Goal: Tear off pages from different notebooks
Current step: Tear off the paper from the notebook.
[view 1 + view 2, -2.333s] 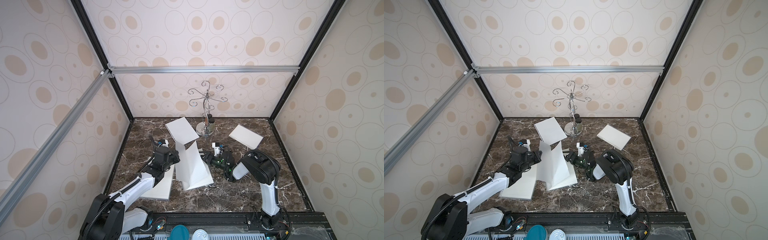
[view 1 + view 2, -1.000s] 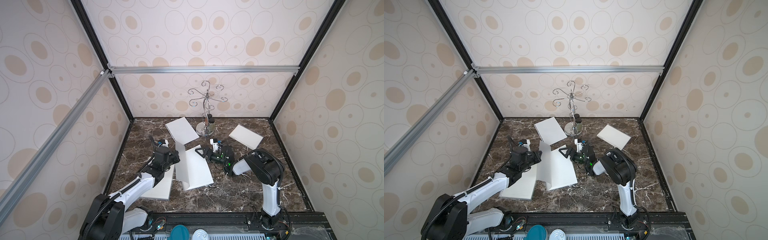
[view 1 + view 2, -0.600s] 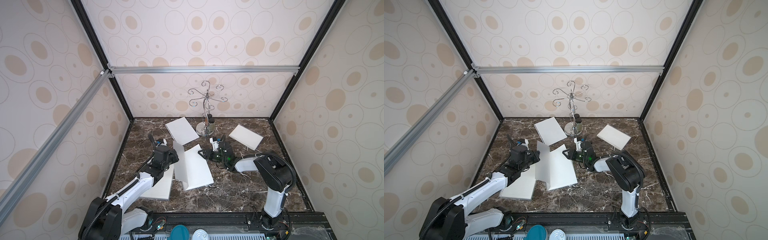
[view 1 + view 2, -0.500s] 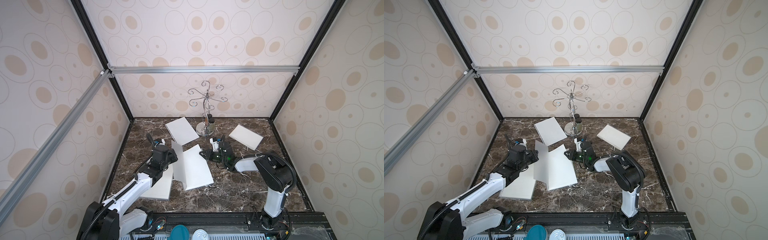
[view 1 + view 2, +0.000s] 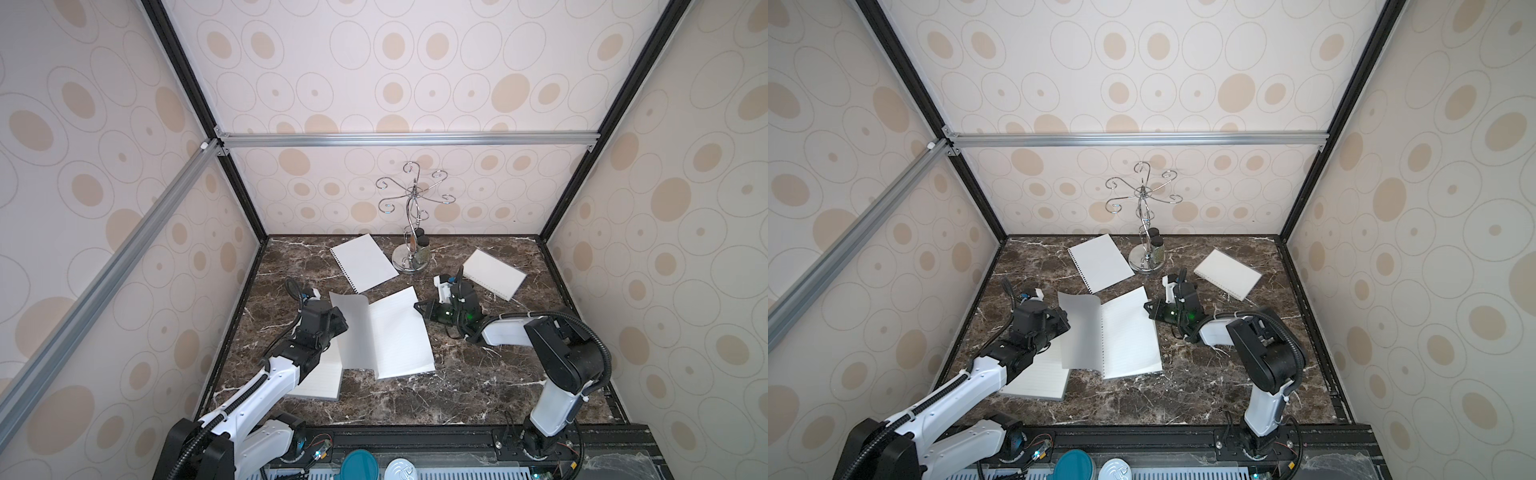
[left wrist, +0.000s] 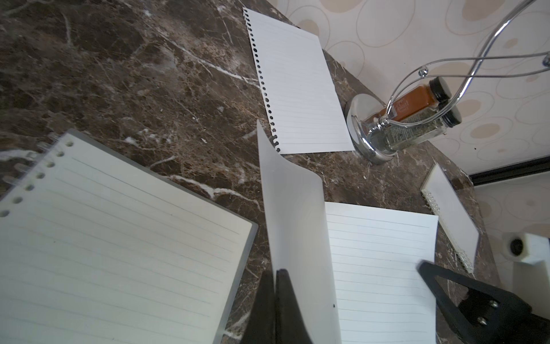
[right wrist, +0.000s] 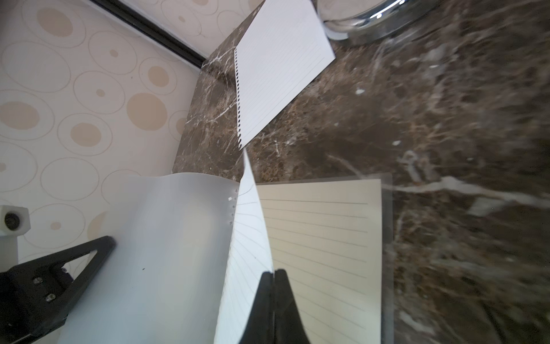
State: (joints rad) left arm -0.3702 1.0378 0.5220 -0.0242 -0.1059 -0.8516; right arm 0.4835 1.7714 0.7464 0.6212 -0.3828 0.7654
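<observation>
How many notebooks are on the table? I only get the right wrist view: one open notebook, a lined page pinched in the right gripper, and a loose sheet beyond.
Observer: Three. Besides the open notebook, a second notebook lies partly under the left arm, and a third notebook lies toward the back right corner.
Reviewer: Who holds up the grey cover beside the lined page?
Observer: The left gripper. The left wrist view shows it shut on the cover's outer edge.
</observation>
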